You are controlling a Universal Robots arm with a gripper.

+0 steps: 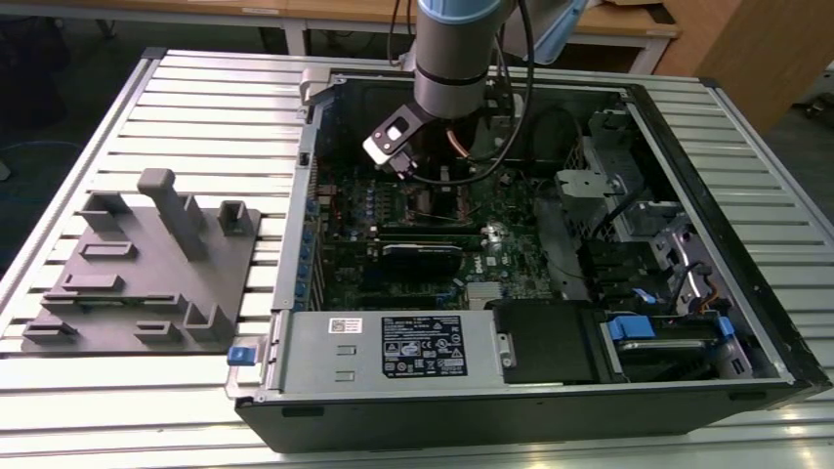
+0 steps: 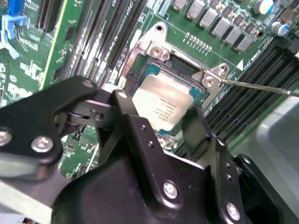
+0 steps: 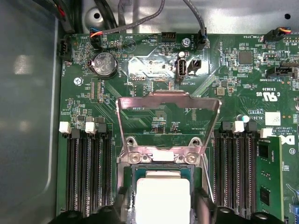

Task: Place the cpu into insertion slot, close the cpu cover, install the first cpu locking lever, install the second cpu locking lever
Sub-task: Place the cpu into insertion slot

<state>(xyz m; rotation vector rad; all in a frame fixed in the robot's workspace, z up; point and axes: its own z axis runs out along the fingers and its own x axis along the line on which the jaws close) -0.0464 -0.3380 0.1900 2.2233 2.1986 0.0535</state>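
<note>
Down inside the open computer case (image 1: pixel 521 415) on the slatted tabletop (image 1: pixel 131 391), the arm's jaws stand part open at two opposite edges of the cpu, right at the insertion slot (image 2: pixel 161 70) in the green circuit board (image 3: pixel 252 79), while the cpu cover (image 3: pixel 168 99) stands swung up on its hinge.

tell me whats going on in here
A robot arm reaches into an open computer case. Its pincer stands part open at two sides of the cpu right at the insertion slot. Whether the chip is fully seated is unclear. The cpu cover stands raised open at the slot's edge, so nothing is closed or locked yet.
</note>
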